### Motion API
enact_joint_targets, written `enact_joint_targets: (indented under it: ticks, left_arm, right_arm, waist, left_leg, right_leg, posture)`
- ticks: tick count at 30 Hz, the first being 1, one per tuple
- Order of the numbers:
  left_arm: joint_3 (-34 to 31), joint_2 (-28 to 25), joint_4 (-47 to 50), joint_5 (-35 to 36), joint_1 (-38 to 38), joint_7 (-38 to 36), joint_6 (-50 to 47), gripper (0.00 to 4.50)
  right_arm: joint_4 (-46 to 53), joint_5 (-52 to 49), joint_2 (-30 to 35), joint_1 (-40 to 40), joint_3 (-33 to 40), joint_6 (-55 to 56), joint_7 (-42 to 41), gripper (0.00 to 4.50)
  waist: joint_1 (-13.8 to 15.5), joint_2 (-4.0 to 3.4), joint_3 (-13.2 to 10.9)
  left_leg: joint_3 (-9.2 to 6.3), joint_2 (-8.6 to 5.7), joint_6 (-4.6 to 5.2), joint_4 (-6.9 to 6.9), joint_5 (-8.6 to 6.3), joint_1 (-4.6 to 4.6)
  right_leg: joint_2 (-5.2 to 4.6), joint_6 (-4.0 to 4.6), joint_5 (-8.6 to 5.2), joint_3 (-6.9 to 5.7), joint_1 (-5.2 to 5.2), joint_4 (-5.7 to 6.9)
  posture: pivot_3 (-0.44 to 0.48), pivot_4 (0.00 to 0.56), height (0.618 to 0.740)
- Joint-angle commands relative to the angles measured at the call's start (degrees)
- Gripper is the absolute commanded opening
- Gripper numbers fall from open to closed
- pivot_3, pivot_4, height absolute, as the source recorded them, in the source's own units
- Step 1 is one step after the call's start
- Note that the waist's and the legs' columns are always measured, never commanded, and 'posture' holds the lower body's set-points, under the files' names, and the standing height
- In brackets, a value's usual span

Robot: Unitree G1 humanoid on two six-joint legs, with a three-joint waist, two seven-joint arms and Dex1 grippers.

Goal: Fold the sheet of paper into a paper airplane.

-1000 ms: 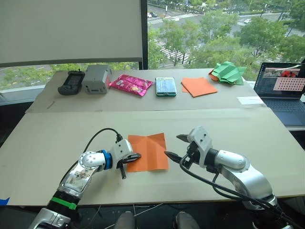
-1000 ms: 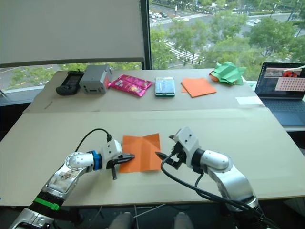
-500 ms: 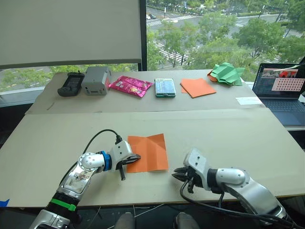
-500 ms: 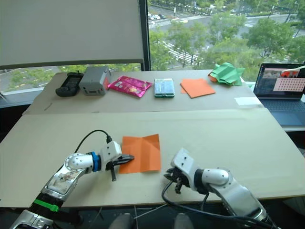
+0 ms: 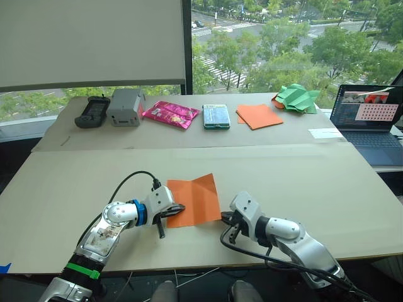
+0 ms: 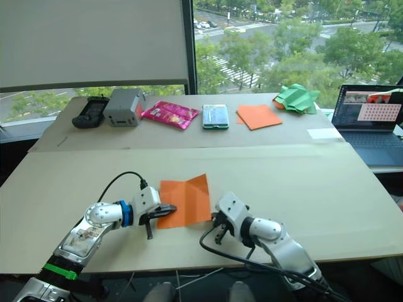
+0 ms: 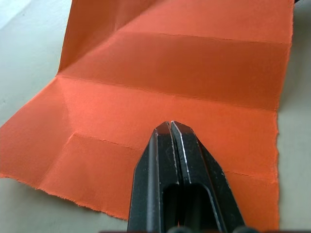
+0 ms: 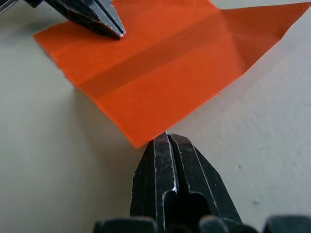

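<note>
Sheet of paper (image 5: 194, 201) lies on the tabletop (image 5: 296, 173) toward its near edge, creased in parallel bands, far-right corner lifted in a small fold. Left end effector (image 5: 178, 208) rests on the sheet's left margin, fingers pressed together, tips bearing down on the paper as a pin rather than a pinch; it sits where it sat a second ago. The change is on the right: right end effector (image 5: 224, 218) was a second ago raised beside the sheet's right edge with fingers spread, then dropped low and just clear of the sheet toward the tabletop's near edge, and now has come back in, fingers closed tight, tips just at the sheet's near-right corner. In the right wrist view the closed tips (image 8: 166, 141) meet that corner a little above the tabletop; whether they touch it or slip beneath it cannot be told. The sheet's left side has not shifted, but its right side has lifted a little. Judgement: the right arm has reset for a low approach, likely to work under the corner and lift it for the next fold while the left holds the sheet down. Folding is early: creases present, no wedge shape yet. Beyond the sheet, along the tabletop's far edge: a spare orange paper (image 5: 259, 116) and a green paper heap (image 5: 297, 97), both untouched.
</note>
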State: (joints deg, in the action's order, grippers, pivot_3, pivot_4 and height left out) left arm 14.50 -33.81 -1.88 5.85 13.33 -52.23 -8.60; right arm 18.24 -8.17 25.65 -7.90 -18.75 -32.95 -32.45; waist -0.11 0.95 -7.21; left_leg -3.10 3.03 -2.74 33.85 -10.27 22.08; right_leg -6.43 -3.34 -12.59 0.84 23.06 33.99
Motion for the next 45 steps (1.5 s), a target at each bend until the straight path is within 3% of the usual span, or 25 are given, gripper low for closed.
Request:
enact_joint_targets:
  ticks: [1,11,18,27,36,45]
  left_arm:
    - [1.99,-0.64,-1.57,-2.15,-1.48,-1.12,-1.41,0.03]
    - [0.51,-1.44,-0.65,-1.89,-2.10,-0.59,-1.93,0.03]
    - [-4.03,-4.22,4.65,-0.07,-5.01,0.15,-4.82,0.03]
    - [-10.50,-7.00,12.84,4.50,-8.98,0.72,-10.37,0.03]
    - [-6.77,-5.29,11.59,2.16,-10.33,1.31,-9.75,0.03]
    - [-6.94,-5.60,10.94,2.53,-10.15,1.21,-9.41,0.03]
  right_arm:
    - [0.04,-3.05,-3.08,-1.56,2.78,1.47,-0.53,0.03]
    - [-2.41,-4.56,-12.38,-9.25,-0.77,0.50,-1.30,0.03]
    - [-11.27,-0.94,-14.08,-11.84,-5.20,2.10,-1.74,0.03]
    - [-15.88,0.28,-16.24,-13.59,-5.73,4.61,-3.00,0.03]
    - [-12.22,-1.57,-17.73,-17.13,-2.21,4.23,-2.93,0.03]
    - [-14.13,-0.30,-20.43,-17.58,-5.16,3.04,-3.63,0.03]
  waist:
    - [-0.04,-0.03,-0.02]
    - [-0.06,-0.14,0.00]
    - [-1.13,-0.13,0.00]
    - [-1.63,-0.18,-0.11]
    - [-0.60,-0.18,-0.19]
    - [-0.68,-0.20,-0.18]
  left_leg:
    - [0.00,0.00,0.00,0.00,0.00,0.02]
    - [-0.04,0.01,0.02,-0.03,0.01,0.06]
    - [-0.05,0.04,0.04,-0.07,0.02,0.08]
    - [-0.09,0.15,0.14,-0.22,0.08,0.07]
    - [-0.08,0.14,0.03,-0.15,0.01,0.13]
    - [-0.08,0.14,0.03,-0.16,0.01,0.13]
  right_leg:
    - [0.00,0.00,0.00,0.00,0.00,0.01]
    - [0.04,0.00,0.00,-0.01,0.03,0.08]
    - [0.09,0.00,0.00,0.00,0.06,0.12]
    - [0.20,0.04,-0.02,0.00,0.24,0.17]
    - [0.20,0.04,-0.02,0.00,0.22,0.12]
    - [0.20,0.04,-0.02,0.00,0.21,0.13]
  posture:
    - [0.000,0.150,0.706]
    - [0.000,0.150,0.706]
    - [0.000,0.150,0.706]
    - [0.000,0.150,0.706]
    - [0.000,0.150,0.706]
    - [0.000,0.150,0.706]
